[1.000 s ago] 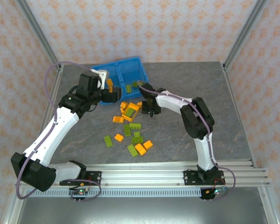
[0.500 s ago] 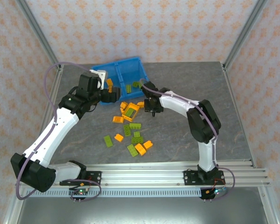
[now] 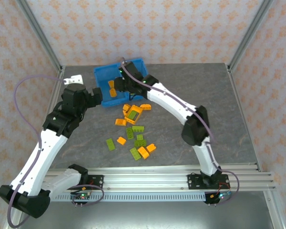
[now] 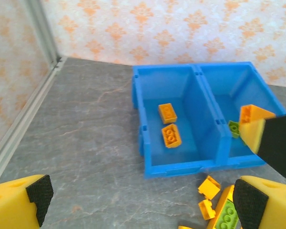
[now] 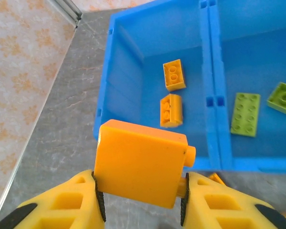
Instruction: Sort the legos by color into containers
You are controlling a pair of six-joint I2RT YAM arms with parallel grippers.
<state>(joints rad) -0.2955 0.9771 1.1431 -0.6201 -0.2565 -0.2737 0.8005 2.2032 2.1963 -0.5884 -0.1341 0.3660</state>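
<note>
Our right pincer [image 5: 140, 193] clamped on an orange studded plastic brick [image 5: 140, 162], over the blue plastic bin [image 5: 128, 86], our left pincer [image 4: 144, 194] apart

We're looking down on the table [image 3: 238, 109], a dark grey slab with pale marbled veins, lit softly and evenly. Behind the table's far edge stands a wall [image 3: 157, 28] papered in pale pink with rows of orange floral motifs, and the same paper runs along the table's left and right sides. Slanting aluminium posts [image 3: 39, 33] rise from the table's far corners. Along the table's near edge we see a silver aluminium rail [image 3: 152, 174], and nearer than that a plain grey surface [image 3: 148, 217]. In the left wrist view, a pale metal strip [image 4: 18, 124] borders the table's left edge beneath the wallpaper.
</note>
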